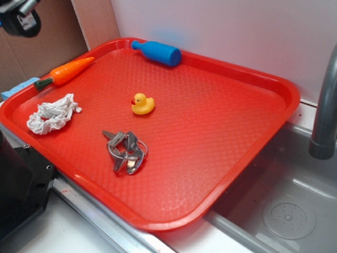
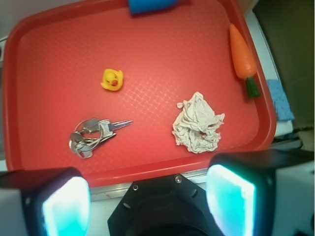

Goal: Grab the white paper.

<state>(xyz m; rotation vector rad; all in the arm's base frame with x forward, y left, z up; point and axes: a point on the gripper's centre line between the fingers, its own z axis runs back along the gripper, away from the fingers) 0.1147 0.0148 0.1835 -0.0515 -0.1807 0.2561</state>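
The gripper (image 2: 147,196) is open — its two fingers stand wide apart with nothing between them. In the wrist view each finger (image 2: 66,204) has a pad that glows pale blue-green, and a black mount sits low in the middle. The gripper looks straight down from high up. In the exterior view only a small dark bit of the arm (image 1: 20,17) shows — right at the top left corner.

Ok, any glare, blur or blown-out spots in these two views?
Exterior view: soft overall, bright sheen across the red tray, gripper blurred at the corner. Wrist view: white paper fairly sharp, finger pads glowing cyan, overexposed and out of focus.
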